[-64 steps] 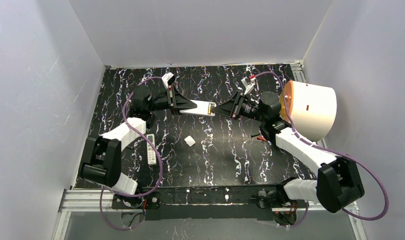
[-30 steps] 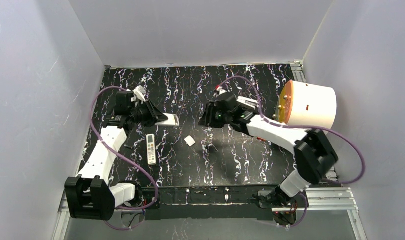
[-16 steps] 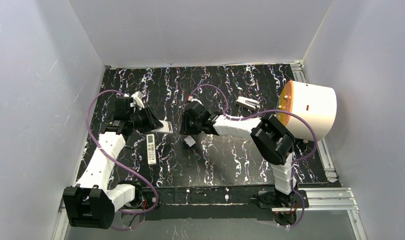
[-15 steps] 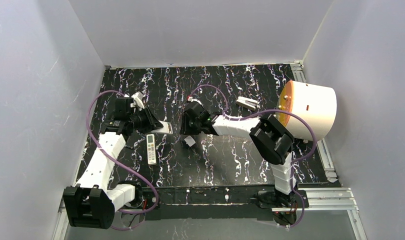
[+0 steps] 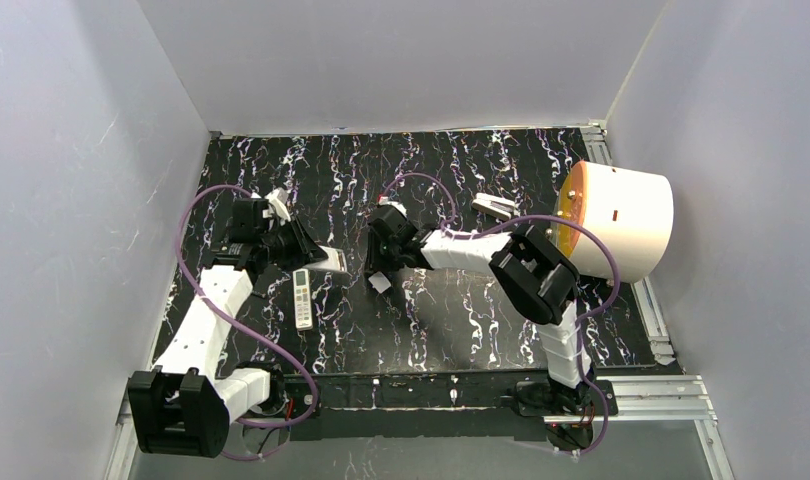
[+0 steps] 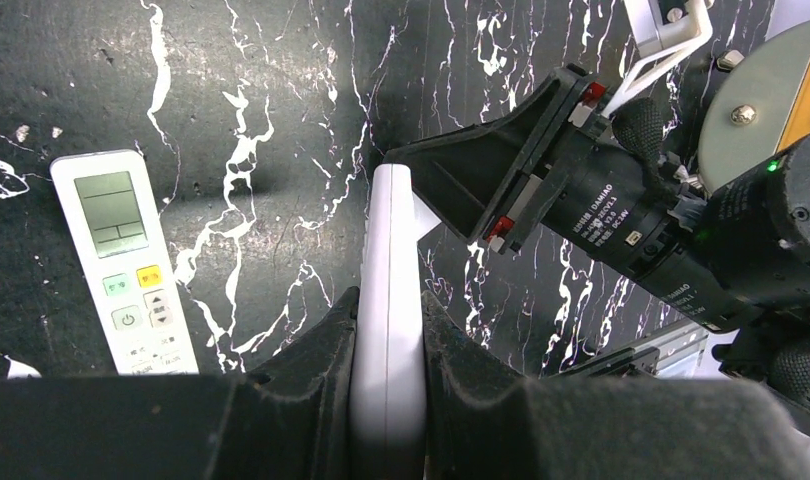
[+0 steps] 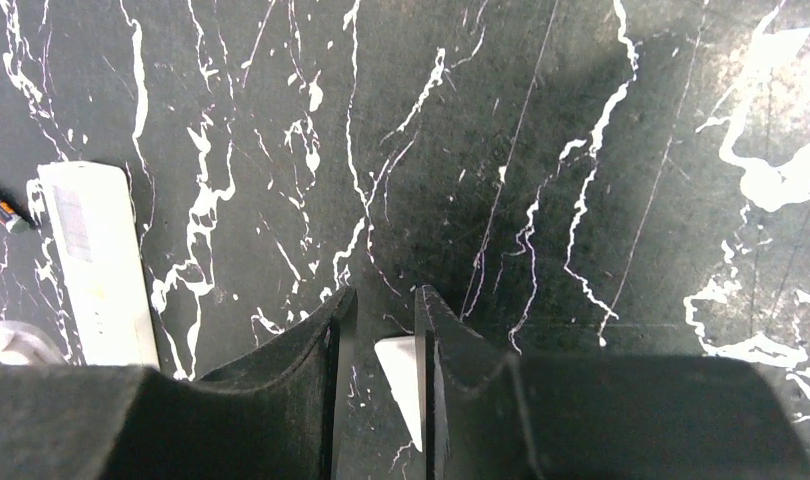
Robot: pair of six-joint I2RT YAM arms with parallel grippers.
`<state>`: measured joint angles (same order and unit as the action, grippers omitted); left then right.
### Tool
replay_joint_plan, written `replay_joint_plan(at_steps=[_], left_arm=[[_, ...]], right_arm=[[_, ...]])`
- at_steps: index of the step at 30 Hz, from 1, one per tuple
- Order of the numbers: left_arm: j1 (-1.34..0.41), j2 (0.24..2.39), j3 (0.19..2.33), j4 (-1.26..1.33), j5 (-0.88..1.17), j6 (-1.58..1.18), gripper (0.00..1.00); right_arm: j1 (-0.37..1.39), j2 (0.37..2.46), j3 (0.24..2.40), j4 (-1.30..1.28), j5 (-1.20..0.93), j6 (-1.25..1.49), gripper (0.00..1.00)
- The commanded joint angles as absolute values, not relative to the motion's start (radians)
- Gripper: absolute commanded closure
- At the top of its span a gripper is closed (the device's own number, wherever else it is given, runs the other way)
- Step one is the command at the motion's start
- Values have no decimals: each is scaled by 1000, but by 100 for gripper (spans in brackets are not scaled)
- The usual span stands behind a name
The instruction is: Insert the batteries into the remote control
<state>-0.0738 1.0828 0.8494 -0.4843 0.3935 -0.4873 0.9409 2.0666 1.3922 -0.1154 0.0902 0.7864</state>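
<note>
On the black, white-veined marble bench [image 5: 461, 320], a dark orange-tipped battery [image 7: 1, 210] lies beside a flat white remote [image 7: 96, 265]. The left pincer [image 6: 388, 305] clamps a slim white remote control [image 6: 391, 220]. The right pincer [image 7: 383, 300], slightly apart, straddles a small white piece [image 7: 401, 380].

The right tool [image 7: 379, 300] swung left and now straddles the white piece [image 7: 403, 385].

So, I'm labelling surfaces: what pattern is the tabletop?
The tabletop is black with white marble veining, clearest in the right wrist view.

White arm shells [image 5: 209, 310], black joints [image 5: 176, 410], purple cables [image 5: 186, 222], DAMIAO-marked black motor [image 6: 606, 215].
</note>
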Motion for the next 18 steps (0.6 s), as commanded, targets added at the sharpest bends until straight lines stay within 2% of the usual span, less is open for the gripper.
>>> replay_joint_plan(at_steps=[1, 12, 18], left_arm=[[-69, 1089, 830, -463, 435, -491, 100], [-69, 1117, 831, -435, 466, -509, 100], [-69, 1121, 834, -433, 468, -511, 100]], right_arm=[[940, 1999, 1345, -185, 78, 802, 64], [939, 1890, 1229, -221, 31, 784, 64], [939, 1849, 1128, -98, -73, 717, 65]])
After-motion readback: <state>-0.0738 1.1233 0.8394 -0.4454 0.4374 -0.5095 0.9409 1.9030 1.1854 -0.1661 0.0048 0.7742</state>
